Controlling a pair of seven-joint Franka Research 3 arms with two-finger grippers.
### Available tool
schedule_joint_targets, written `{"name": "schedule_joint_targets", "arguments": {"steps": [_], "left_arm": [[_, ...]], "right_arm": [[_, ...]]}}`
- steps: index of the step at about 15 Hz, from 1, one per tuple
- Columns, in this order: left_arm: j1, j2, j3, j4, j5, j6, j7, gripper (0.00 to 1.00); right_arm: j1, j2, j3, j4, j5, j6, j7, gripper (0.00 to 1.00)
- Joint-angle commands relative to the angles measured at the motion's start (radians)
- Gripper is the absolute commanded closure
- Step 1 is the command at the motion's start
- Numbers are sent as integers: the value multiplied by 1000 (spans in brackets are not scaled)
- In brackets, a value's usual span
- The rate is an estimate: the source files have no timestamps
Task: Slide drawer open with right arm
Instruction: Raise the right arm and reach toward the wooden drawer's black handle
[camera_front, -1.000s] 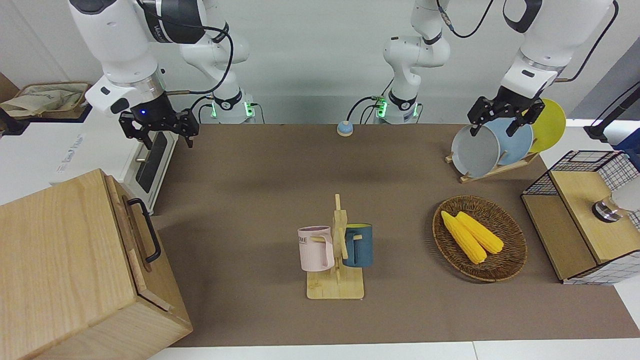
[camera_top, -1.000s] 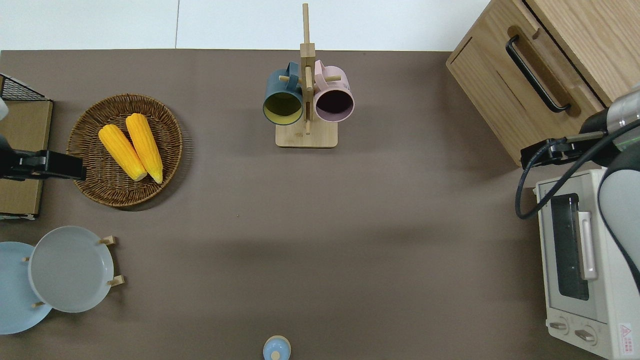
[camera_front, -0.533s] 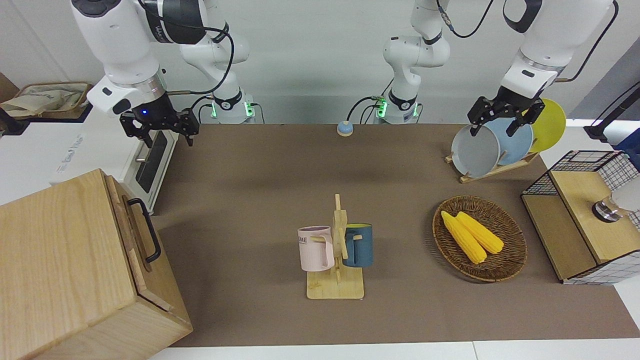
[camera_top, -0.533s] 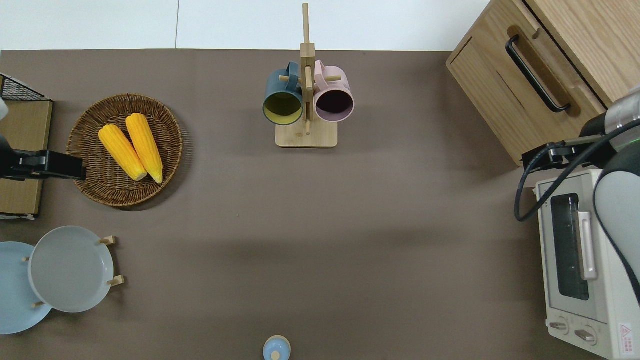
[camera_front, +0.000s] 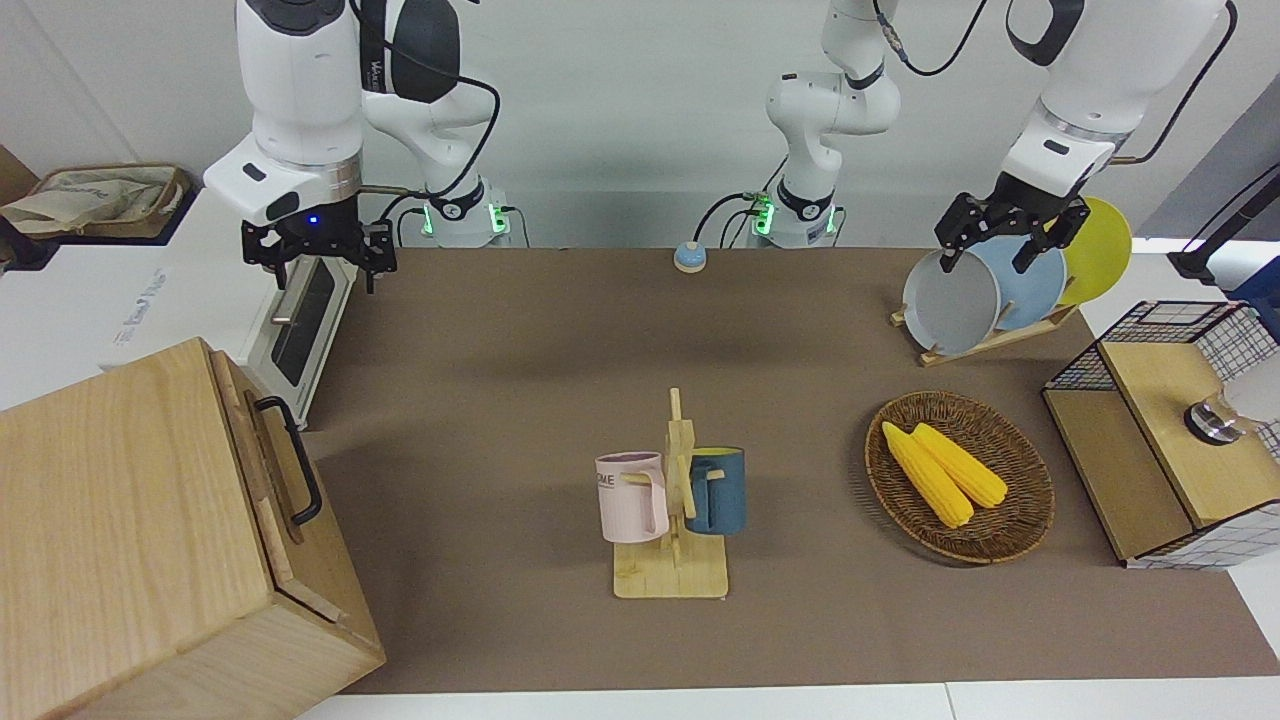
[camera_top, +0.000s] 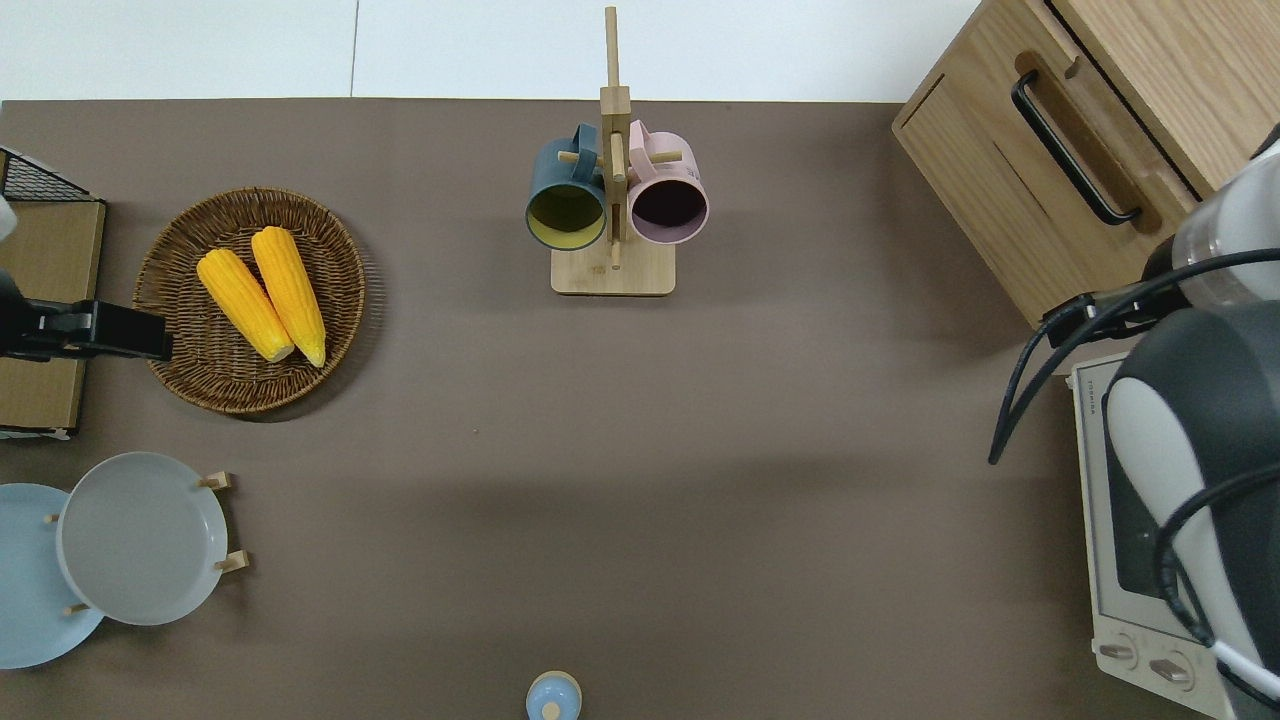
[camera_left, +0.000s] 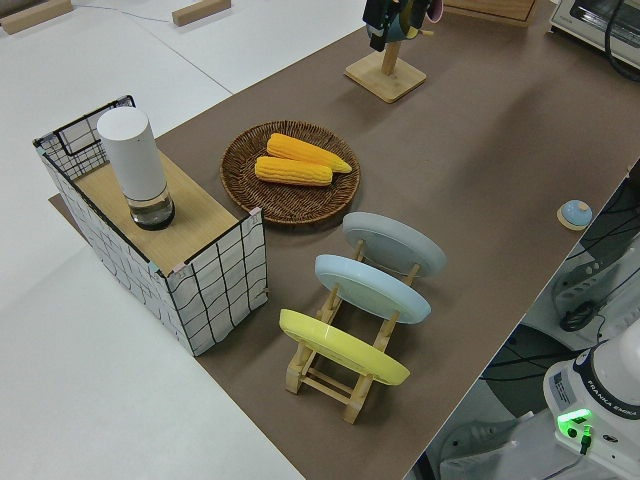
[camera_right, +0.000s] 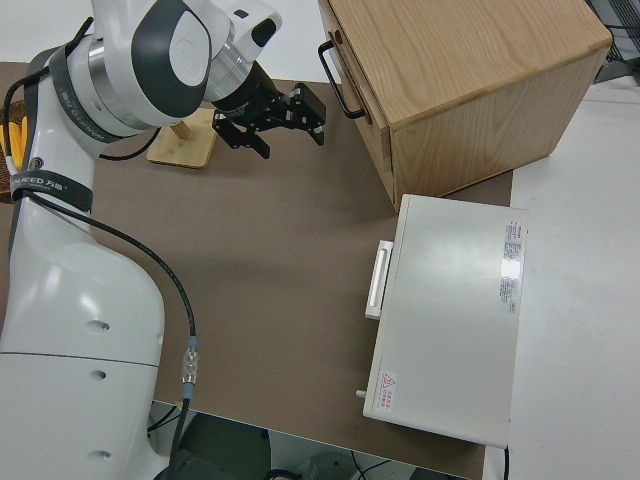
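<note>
Few markings can be read. The pink mug (camera_front: 632, 497) on the wooden mug stand (camera_front: 672, 570) carries dark letters ending in "ME". The left arm's base (camera_left: 600, 400) bears the words "FRANKA EMIKA". The white toaster oven (camera_right: 450, 315) wears a red warning triangle sticker at its 7 o'clock corner; its small print cannot be read.

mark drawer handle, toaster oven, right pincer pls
drawer handle (camera_top: 1070, 147): overhead view, middle of the black bar.
toaster oven (camera_right: 455, 310): right side view, white top panel.
right pincer (camera_right: 283, 122): right side view, midway between its fingertips.
</note>
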Motion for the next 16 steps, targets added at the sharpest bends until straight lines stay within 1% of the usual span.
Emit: {"name": "schedule_joint_targets", "arguments": {"steps": [1, 3, 4, 5, 6, 7, 9, 10, 12, 13, 14, 16], "left_arm": [[-17, 12, 16, 20, 14, 1, 6, 5], [-17, 12, 16, 20, 15, 1, 6, 5], [-17, 12, 16, 20, 15, 1, 6, 5], [-17, 12, 16, 20, 14, 1, 6, 2], [-17, 12, 16, 20, 15, 1, 6, 5], [-17, 12, 16, 20, 15, 1, 6, 5], [-17, 12, 16, 20, 14, 1, 6, 5], [-17, 12, 16, 20, 15, 1, 6, 5], [-17, 12, 16, 20, 15, 1, 6, 5], [-17, 12, 16, 20, 15, 1, 6, 5], [-17, 12, 16, 20, 15, 1, 6, 5], [-17, 12, 16, 20, 15, 1, 6, 2]], "right_arm": [[62, 16, 4, 12, -141, -5, -8, 9], [94, 34, 5, 11, -237, 18, -8, 9], [105, 45, 20, 9, -292, 28, -8, 11], [99, 54, 39, 8, -343, 38, -8, 9], [93, 63, 57, 3, -380, 62, -8, 9], [91, 74, 67, 2, -408, 93, -6, 11], [100, 97, 73, -1, -483, 127, -6, 9], [106, 106, 73, -9, -520, 148, -6, 9], [108, 118, 88, -24, -592, 196, 0, 11], [108, 123, 90, -37, -627, 214, 0, 11], [108, 128, 96, -43, -659, 226, 12, 11], [110, 144, 108, -55, -722, 228, 73, 11]]}}
